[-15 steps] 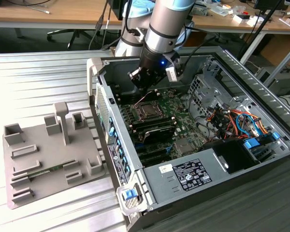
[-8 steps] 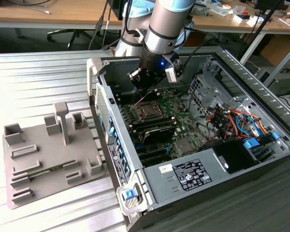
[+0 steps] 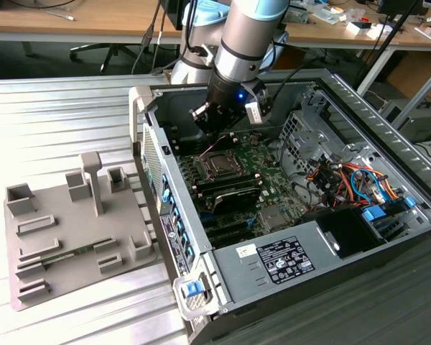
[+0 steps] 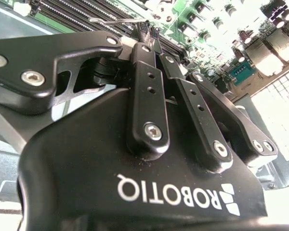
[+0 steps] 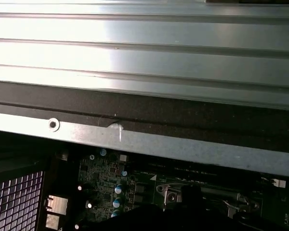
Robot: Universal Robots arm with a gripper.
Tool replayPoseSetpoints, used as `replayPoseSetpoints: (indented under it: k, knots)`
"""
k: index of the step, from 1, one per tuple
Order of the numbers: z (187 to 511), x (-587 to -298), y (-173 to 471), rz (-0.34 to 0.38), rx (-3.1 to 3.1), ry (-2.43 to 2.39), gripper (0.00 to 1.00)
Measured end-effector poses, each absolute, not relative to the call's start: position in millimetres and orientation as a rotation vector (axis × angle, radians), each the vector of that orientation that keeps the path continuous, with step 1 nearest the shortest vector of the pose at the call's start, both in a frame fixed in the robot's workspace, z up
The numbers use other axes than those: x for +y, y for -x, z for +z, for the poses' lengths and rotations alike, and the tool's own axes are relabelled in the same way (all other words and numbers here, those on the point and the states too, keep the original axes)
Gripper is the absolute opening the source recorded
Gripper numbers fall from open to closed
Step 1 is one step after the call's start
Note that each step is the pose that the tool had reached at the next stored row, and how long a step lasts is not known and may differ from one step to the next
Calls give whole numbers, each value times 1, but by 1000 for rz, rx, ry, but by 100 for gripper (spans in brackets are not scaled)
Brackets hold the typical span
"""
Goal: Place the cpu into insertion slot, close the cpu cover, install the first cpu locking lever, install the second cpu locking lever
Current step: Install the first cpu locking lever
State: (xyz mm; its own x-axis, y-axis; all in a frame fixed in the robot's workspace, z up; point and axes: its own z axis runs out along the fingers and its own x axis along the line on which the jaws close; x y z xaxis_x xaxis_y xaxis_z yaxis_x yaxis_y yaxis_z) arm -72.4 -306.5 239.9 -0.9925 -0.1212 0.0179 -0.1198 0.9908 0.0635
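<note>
In the exterior view my gripper (image 3: 214, 133) hangs inside the open computer case, just above the far edge of the insertion slot (image 3: 217, 164) on the green board. The cpu cover (image 3: 205, 160), a silvery frame, lies flat over the slot. Its cut-out shows a dark square; I cannot tell whether that is the cpu. In the second wrist view my black fingers (image 4: 145, 72) are shut together, and their tips (image 4: 147, 31) meet a thin metal locking lever (image 4: 111, 20) that slants up from the board beside the long memory slots (image 4: 82, 12).
A grey holder plate (image 3: 72, 230) with posts lies on the ribbed metal table at the exterior view's left. The case wall (image 3: 152, 144), drive cage (image 3: 302, 133), coloured cables (image 3: 348, 176) and power supply (image 3: 273, 262) ring the board. The case rim (image 5: 135, 139) shows in the first wrist view.
</note>
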Motion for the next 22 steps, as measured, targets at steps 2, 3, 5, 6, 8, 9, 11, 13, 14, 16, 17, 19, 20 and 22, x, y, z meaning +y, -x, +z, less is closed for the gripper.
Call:
replayPoseSetpoints:
  k: [2, 3, 5, 6, 8, 9, 11, 13, 14, 16, 17, 19, 20, 22]
  knots:
    - [239, -306, 71, -97, -3113, -188, 11]
    - [239, -306, 69, -97, -3113, -188, 11]
    - [239, -305, 64, -97, -3113, -188, 11]
    - [239, -305, 62, -97, -3113, -188, 11]
    - [238, -305, 56, -97, -3113, -189, 11]
    - [238, -304, 54, -97, -3113, -188, 11]
    - [238, -304, 53, -97, -3113, -188, 11]
    - [238, -304, 54, -97, -3113, -188, 11]
    - [238, -304, 54, -98, -3113, -188, 11]
    - [238, -304, 56, -99, -3113, -188, 11]
    - [237, -304, 57, -101, -3113, -189, 11]
    - [236, -300, 58, -102, -3112, -193, 11]
    - [236, -298, 58, -102, -3112, -196, 11]
    - [235, -298, 58, -102, -3112, -201, 11]
